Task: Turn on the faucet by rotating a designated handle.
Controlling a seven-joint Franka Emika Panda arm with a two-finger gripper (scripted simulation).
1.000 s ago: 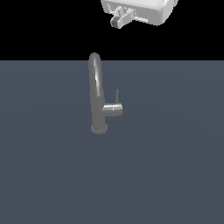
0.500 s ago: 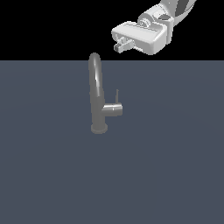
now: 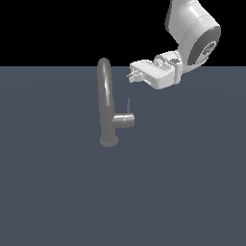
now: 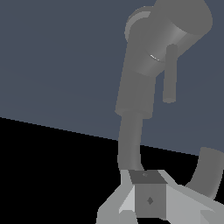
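While the gripper [image 3: 131, 76] hangs above and to the exterior view's right of the handle [image 3: 126, 119], touching nothing, whether its jaws are spread or pressed together cannot be told. The faucet [image 3: 106, 103] stands upright on the dark surface [image 3: 192, 182], its handle stub pointing to the exterior view's right with the thin lever [image 3: 129, 104] rising from it. A descent could catch the arched spout just beside the jaws, or slip past the slim lever without turning it.
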